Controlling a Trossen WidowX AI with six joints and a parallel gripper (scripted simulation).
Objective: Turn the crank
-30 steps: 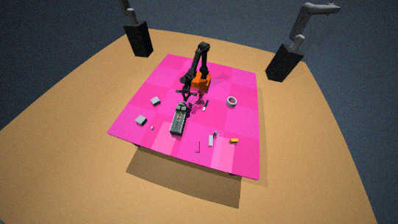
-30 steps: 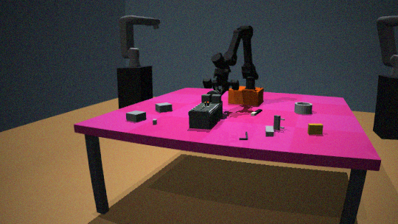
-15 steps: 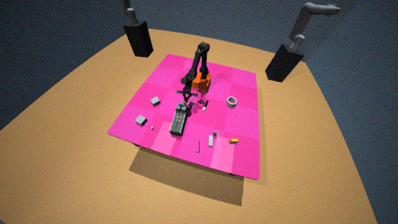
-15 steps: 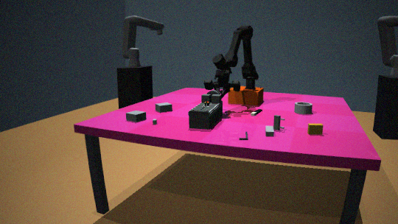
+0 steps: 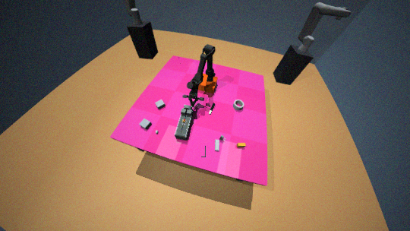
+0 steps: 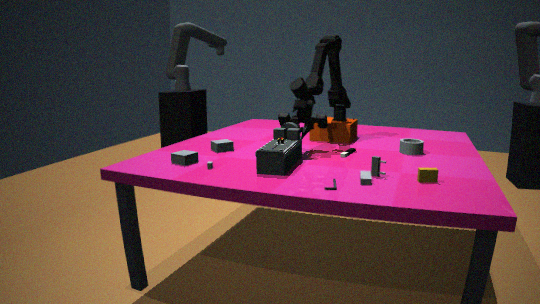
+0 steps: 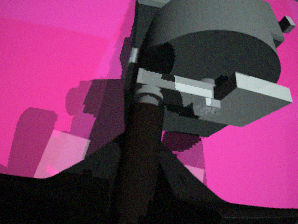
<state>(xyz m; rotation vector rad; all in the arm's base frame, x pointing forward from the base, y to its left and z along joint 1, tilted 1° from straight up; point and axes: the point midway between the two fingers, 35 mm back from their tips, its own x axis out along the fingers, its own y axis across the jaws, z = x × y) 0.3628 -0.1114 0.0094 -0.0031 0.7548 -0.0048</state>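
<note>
The grey machine [image 5: 183, 131] [image 6: 271, 164] stands on the pink table. Its small red pointer [image 5: 184, 121] [image 6: 281, 140] shows on its top, with slide and brass marks too small to tell apart; the pointer is out of the wrist view. In the wrist view the grey round hub [image 7: 215, 42] and the pale crank arm [image 7: 192, 87] are seen close up. The dark brown crank handle [image 7: 142, 125] stands out from the arm's end toward the camera. My gripper [image 5: 193, 105] [image 6: 303, 132] [image 7: 139, 140] is shut on this handle, at the machine's end nearest my base.
Two grey blocks [image 5: 160, 104] [image 5: 145, 124] and a small white piece [image 5: 156, 132] lie left of the machine. A black-and-white piece [image 5: 212, 109], a grey ring [image 5: 238, 105], a yellow block [image 5: 241, 145] and a pale block [image 5: 217, 145] lie to the right. A thin dark angle piece [image 6: 332, 187] lies near the front edge.
</note>
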